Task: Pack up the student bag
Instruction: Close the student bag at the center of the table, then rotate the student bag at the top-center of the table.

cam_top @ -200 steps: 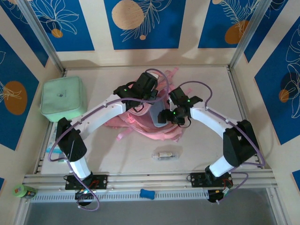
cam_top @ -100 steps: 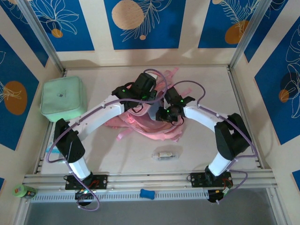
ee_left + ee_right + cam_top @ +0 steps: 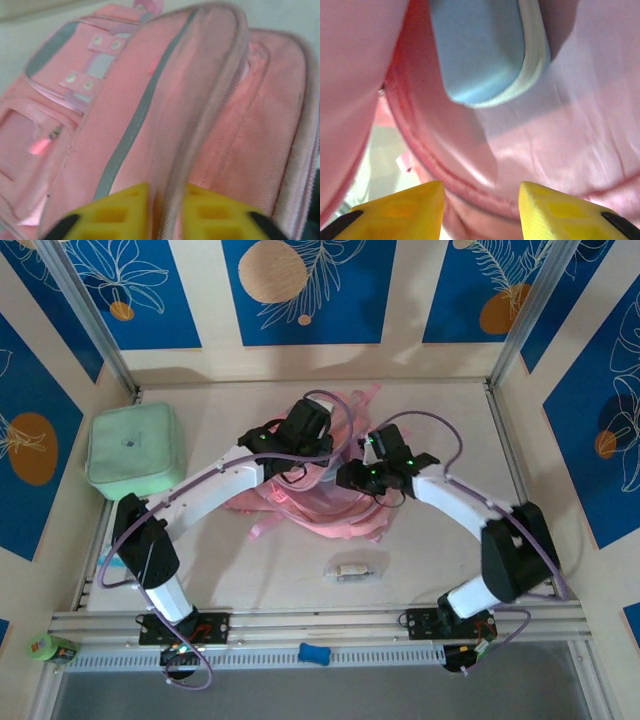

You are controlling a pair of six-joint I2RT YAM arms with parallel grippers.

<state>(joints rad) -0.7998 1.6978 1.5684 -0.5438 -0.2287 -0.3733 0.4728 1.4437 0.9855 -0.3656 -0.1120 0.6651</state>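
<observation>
The left jaws are closed, their yellow fingers (image 3: 120, 215) pinching the raised edge of the bag (image 3: 225, 125) between them. That edge is a pink flap with a grey stripe, and it stands up from the fingers. To its left lie the front pockets and pale trim.

The right jaws stand well apart, with a yellow fingertip (image 3: 405, 205) on either side of the bag's pink rim. The rim runs across the gap, and I cannot tell whether the tips touch it. Past the rim, down in the bag's mouth, sits a blue box (image 3: 480, 45) with a pale edge.

From above, a small blue block (image 3: 313, 653) and a green roll (image 3: 50, 647) lie at the near metal rail (image 3: 320, 625). On the pale worktop (image 3: 250, 580) just beyond, a small clear packet (image 3: 355, 569) lies alone, apart from the bag. The bag (image 3: 320, 508) sits mid-worktop. The left arm (image 3: 215, 485) and right arm (image 3: 470, 505) bend in over it from either side, and their heads meet close together above it. A mint case (image 3: 133, 450) rests flat at the far left, well apart from the bag.

Pale walls with blue panels (image 3: 300, 290) of white leaves and orange discs close in the back and sides.
</observation>
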